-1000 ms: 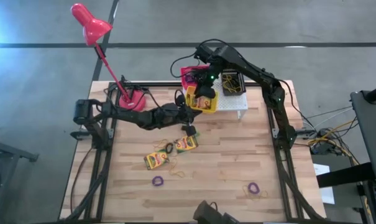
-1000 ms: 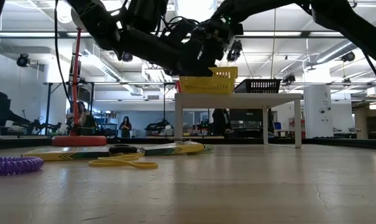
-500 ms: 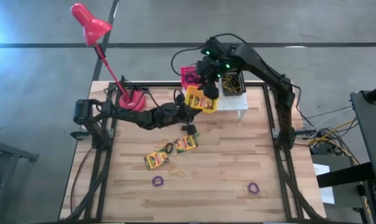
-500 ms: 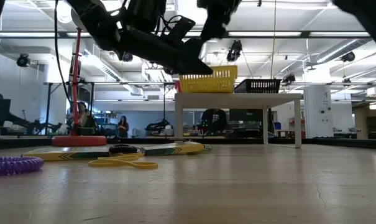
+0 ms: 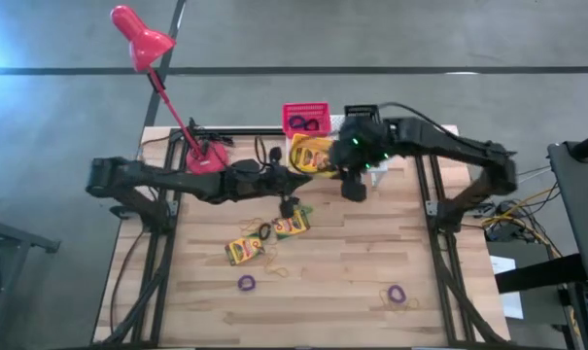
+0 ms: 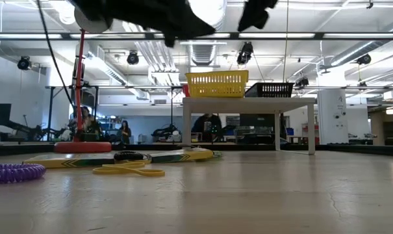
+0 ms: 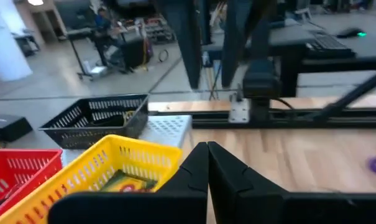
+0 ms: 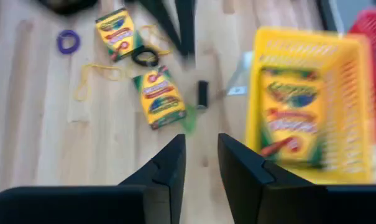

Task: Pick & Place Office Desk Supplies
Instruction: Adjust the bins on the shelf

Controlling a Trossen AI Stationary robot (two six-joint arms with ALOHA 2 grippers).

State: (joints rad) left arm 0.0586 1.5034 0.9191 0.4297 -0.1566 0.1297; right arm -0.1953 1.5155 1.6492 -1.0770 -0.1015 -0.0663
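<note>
High view, read left to right: two crayon boxes (image 5: 243, 250) (image 5: 292, 225) are seen flat on the table, long axes slanted. The left gripper (image 5: 287, 206), clenched and empty, hangs just beyond the nearer box. The right gripper (image 5: 354, 188), slightly parted and empty, is farther off beside the yellow basket (image 5: 311, 156).

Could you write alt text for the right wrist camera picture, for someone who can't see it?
Seen past two dark empty jaws, a yellow basket holds a crayon box. On the wooden table beyond lie two more crayon boxes, a purple loop, a black loop and a yellow loop.
</note>
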